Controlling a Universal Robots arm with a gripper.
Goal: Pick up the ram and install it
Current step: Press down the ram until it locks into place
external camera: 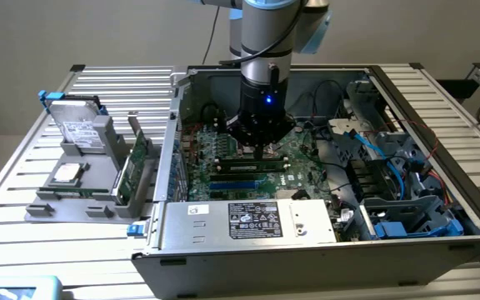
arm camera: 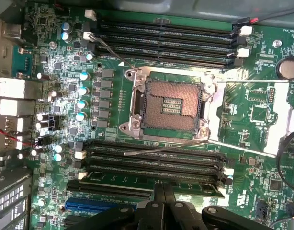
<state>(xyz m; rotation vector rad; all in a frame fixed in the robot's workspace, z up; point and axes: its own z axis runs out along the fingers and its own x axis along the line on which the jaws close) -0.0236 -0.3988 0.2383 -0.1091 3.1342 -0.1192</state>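
Green ram [external camera: 252, 167] sits directly beneath closed end effector [external camera: 259, 152].

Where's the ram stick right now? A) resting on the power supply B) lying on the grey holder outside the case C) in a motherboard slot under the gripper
C: the ram sits in a slot on the motherboard, with the shut gripper directly over it.

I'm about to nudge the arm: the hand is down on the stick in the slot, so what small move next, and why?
Probably a short straight press down. The hand is shut with its fingertips on the ram, which lies along a memory slot on the motherboard inside the case. Whether the ram is fully seated can't be told, so press gently.
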